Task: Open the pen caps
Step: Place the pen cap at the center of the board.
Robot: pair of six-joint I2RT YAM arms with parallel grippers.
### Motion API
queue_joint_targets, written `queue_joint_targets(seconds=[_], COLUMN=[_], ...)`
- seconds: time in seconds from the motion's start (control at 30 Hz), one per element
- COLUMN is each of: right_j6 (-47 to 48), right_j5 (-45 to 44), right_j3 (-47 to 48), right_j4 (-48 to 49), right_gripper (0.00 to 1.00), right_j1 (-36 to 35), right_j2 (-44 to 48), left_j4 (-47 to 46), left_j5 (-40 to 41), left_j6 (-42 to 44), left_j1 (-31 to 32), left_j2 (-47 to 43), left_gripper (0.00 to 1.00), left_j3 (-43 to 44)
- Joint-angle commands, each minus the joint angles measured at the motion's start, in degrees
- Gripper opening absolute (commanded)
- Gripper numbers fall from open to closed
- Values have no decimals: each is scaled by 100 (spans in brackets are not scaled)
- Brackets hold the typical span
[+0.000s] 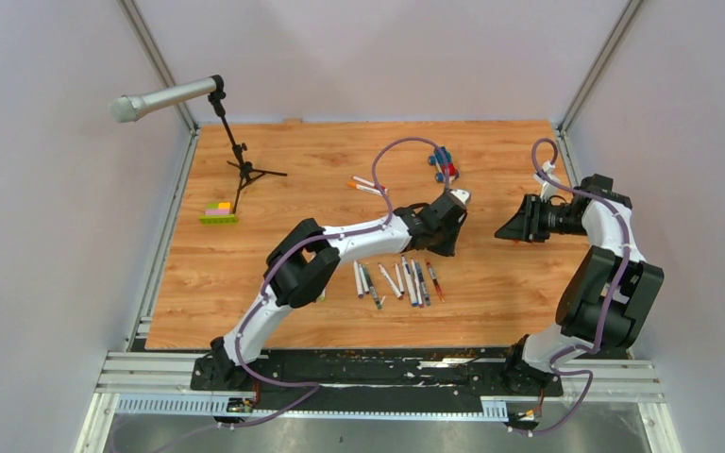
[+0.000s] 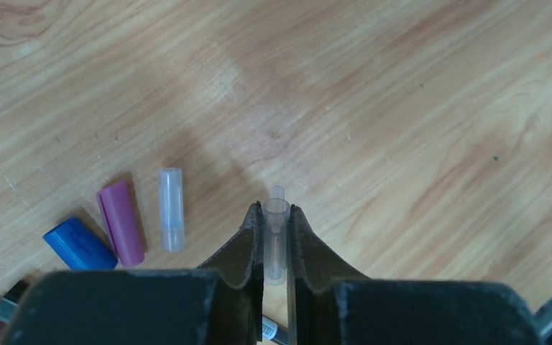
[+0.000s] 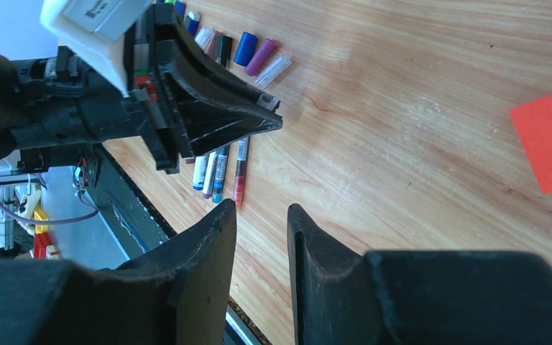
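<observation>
On the wooden plank counter (image 1: pixel 245 179), the left gripper (image 2: pixel 276 213) has its jaws clenched on a clear cylindrical plastic pen cap (image 2: pixel 276 248). The right gripper (image 3: pixel 262 219) has its jaws parted and empty. Slim white-barrelled marker pens (image 1: pixel 401 280) lie in a row. A purple plastic cap (image 2: pixel 121 223) and a blue plastic cap (image 2: pixel 79 244) lie loose nearby.

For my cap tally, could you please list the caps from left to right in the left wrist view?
dark red cap → black cap → blue cap → purple cap → loose clear cap → gripped clear cap
</observation>
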State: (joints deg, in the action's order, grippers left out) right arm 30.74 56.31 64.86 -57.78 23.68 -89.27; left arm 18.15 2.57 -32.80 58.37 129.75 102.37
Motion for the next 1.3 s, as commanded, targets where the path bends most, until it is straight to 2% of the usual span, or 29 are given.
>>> queue_joint_targets(seconds=[0.0,0.4,0.6,0.77,0.97,1.17,1.27], right_j6=[258,355,388,506,656,1040,1285], right_j5=[311,393,424,521,645,867,886], right_j3=[53,62,62,71,71,107,211], right_j4=[-88,-181,-214,-296,-386,-565,-626], right_gripper=[33,34,34,35,36,36,37], right_j1=[3,-2,2,1,2,-4,-98], right_j2=[16,-37,-37,-22,23,90,188], left_j4=[849,1491,1476,1340,610,-79,-376], left_j5=[307,647,595,460,447,1059,1514], left_j6=[268,294,334,650,1066,1441,1532], left_j1=[-13,-70,-142,-148,-142,-188,-248], left_j2=[314,1072,959,517,-583,-1952,-2863], left_gripper=[18,39,41,46,48,50,58], left_j3=[793,1949,1981,1919,972,-357,-1247])
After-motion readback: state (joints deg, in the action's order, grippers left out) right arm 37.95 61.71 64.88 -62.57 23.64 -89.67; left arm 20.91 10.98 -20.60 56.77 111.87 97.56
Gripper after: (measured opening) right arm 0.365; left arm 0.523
